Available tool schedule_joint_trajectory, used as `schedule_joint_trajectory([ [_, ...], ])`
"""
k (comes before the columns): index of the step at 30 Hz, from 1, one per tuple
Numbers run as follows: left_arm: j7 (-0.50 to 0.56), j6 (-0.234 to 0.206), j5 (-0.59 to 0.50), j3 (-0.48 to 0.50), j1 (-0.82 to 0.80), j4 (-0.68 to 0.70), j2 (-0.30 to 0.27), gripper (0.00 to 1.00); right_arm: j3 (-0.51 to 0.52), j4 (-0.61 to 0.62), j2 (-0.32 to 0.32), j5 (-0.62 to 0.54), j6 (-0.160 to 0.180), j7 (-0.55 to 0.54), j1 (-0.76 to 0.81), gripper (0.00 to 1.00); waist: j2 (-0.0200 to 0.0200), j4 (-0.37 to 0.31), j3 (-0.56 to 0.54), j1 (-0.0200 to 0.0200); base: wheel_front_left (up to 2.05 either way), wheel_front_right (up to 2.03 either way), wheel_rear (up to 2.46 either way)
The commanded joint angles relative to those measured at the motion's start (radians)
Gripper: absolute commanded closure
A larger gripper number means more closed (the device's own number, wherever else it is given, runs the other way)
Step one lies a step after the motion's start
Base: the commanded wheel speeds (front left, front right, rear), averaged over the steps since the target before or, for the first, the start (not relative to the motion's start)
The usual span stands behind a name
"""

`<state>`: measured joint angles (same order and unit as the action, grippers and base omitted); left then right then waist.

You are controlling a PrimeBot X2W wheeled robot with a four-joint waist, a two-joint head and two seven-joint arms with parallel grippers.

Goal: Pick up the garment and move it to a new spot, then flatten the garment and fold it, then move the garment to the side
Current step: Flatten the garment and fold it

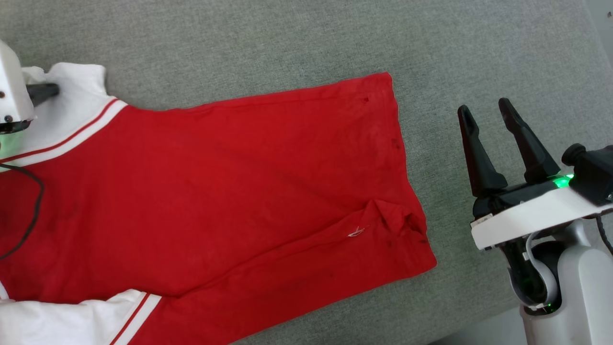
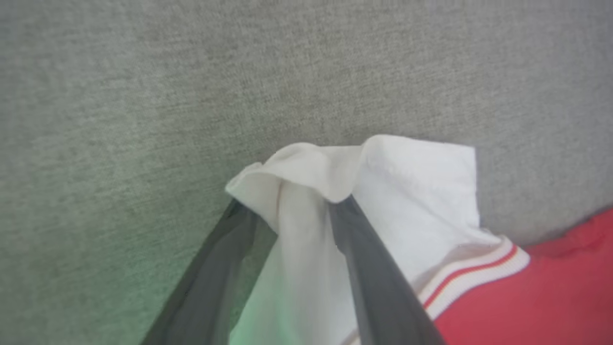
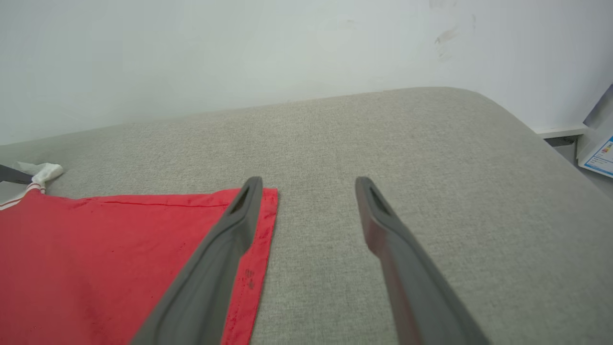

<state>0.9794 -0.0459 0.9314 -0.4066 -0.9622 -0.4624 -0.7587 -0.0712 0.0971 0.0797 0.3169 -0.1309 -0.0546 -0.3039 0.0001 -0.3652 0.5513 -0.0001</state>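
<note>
The garment (image 1: 230, 191) lies spread across the grey cloth-covered surface (image 1: 287, 38), red body mostly flat, hem toward the robot's right and both white sleeves toward its left. One sleeve (image 1: 72, 321) lies at the near left edge, showing its red-and-white striped trim. The far sleeve (image 2: 412, 191) is where the left pincer (image 2: 289, 203) is. Its two dark fingers (image 2: 368, 273) stand either side of a bunched-up fold of white cloth that drapes over their tips. I cannot tell whether they are really pinching that cloth or just straddling it.

The right pincer (image 1: 484, 106) is spread wide with nothing between its fingers, over bare grey cloth just beside the hem's far corner. A green light (image 1: 562, 181) glows at its wrist.

Near the hem's near corner the red fabric is rucked into a small raised fold (image 1: 397, 220), with a bit of pale thread (image 1: 355, 232) beside it. A black cable (image 1: 33, 211) loops across the garment's left end.

Behind the surface is a pale wall (image 3: 191, 48). Off to the right leans a printed sheet (image 3: 598, 158) with blue on it, its writing too small to read.
</note>
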Motion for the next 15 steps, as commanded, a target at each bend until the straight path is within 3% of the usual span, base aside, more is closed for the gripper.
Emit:
schedule_joint_trajectory([
  [1,0.033,-0.002,0.012,-0.064,0.108,-0.055,0.076,1.00,0.002,-0.002,0.002,0.003,0.000,-0.005,-0.019,0.00,-0.0001,0.001,-0.002,0.0001,0.00,0.00,0.00],
  [7,-0.053,0.013,-0.009,-0.048,0.073,-0.060,0.088,1.00,-0.009,-0.046,0.045,0.055,0.000,-0.091,-0.055,0.00,-0.0001,0.032,-0.032,0.0001,0.00,0.00,0.00],
  [15,-0.162,0.055,-0.037,-0.049,-0.013,-0.014,0.137,1.00,-0.059,-0.246,0.151,0.172,0.000,-0.386,-0.188,0.00,-0.0001,0.149,-0.093,0.0001,0.00,0.00,0.00],
])
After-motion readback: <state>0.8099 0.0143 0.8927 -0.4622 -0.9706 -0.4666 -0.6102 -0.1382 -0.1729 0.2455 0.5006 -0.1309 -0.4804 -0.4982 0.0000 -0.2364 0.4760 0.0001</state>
